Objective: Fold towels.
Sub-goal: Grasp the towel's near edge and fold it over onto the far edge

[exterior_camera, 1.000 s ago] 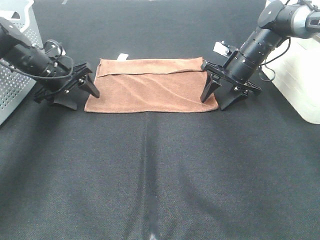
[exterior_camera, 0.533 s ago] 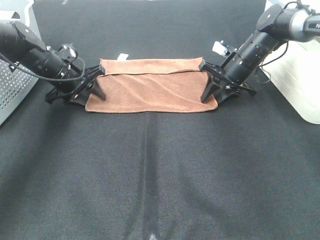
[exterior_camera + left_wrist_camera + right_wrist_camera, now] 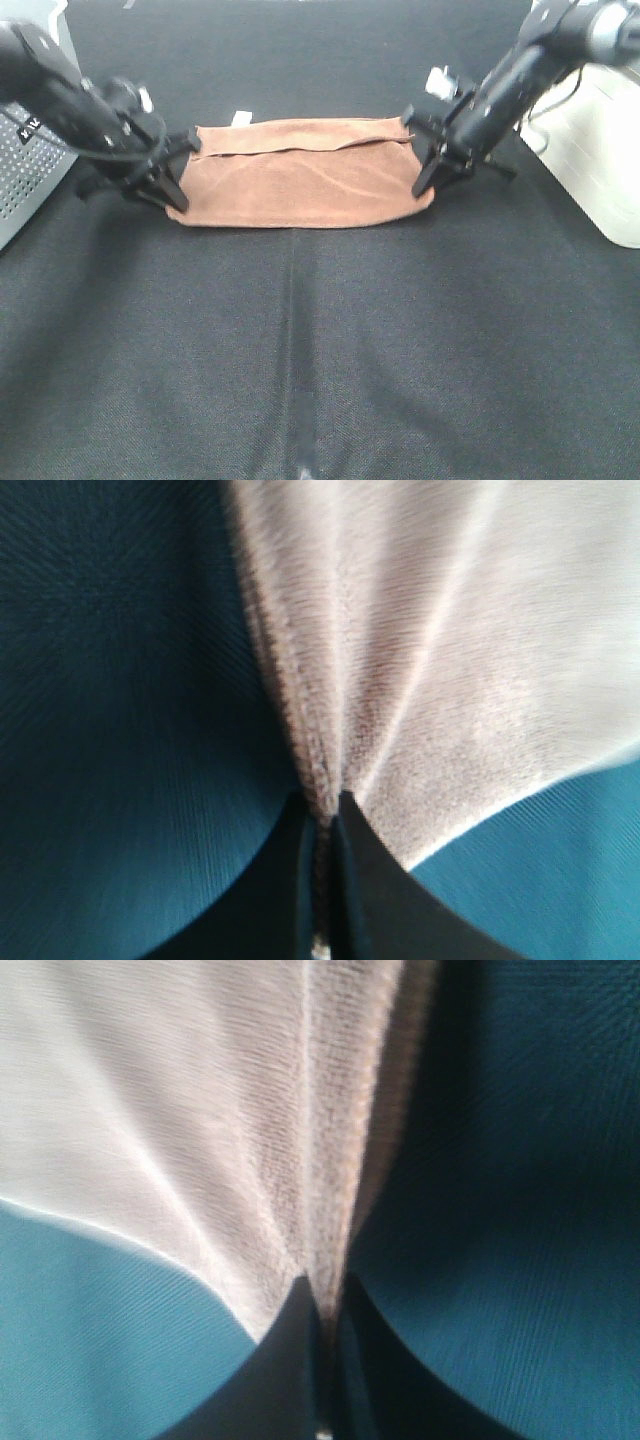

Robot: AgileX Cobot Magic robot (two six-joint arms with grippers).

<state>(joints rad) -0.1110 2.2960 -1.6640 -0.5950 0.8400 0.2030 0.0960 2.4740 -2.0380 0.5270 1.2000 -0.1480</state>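
Observation:
The reddish-brown towel lies folded on the black table, its small white tag at the far left edge. My left gripper is shut on the towel's near left corner. My right gripper is shut on its near right corner. The near edge hangs slightly curved between the two. In the left wrist view the towel fans out from the closed fingertips, pinched at the hem. In the right wrist view the towel is pinched the same way between the fingertips.
A grey perforated basket stands at the far left. A white container stands at the far right. The black cloth-covered table stretches open in front of the towel.
Both grippers moved in onto the towel's near corners and shut on them. The near edge has lifted slightly and now bows between them.

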